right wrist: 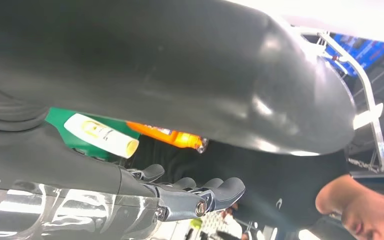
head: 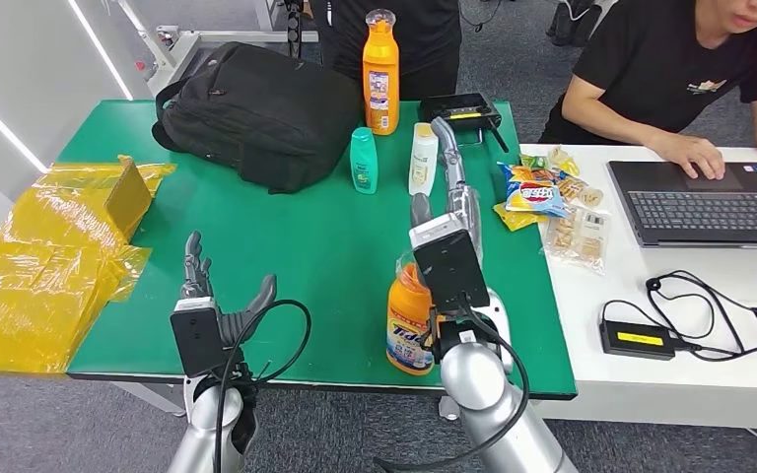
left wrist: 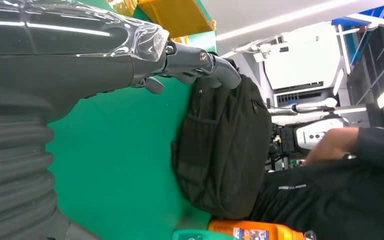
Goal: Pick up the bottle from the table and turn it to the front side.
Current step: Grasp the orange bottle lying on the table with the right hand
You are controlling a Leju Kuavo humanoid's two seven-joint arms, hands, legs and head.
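My right hand [head: 446, 187] is raised over the green table [head: 315, 246], fingers stretched forward and apart, holding nothing; its fingertips reach toward the white bottle [head: 423, 158] at the far side. In the right wrist view my fingers [right wrist: 215, 192] are extended with nothing between them, and the white bottle [right wrist: 101, 135] and the tall orange bottle [right wrist: 172, 136] lie beyond them.

The Tide bottle [head: 409, 320] stands upright near the table's front edge, just beside my right forearm on its left, well behind my right hand and partly hidden by the wrist camera. It touches neither hand.

My left hand [head: 219, 291] hovers at the front left of the table, fingers spread and empty, well apart from the Tide bottle. In the left wrist view my fingers [left wrist: 200, 62] point toward the backpack [left wrist: 225, 145].

At the far side stand a teal bottle [head: 363, 161], the white bottle and the tall orange bottle [head: 380, 74], beside the backpack [head: 256, 113]. Snack packets [head: 552, 202] lie at the table's right edge. A person [head: 680, 89] sits at a laptop [head: 710, 202].
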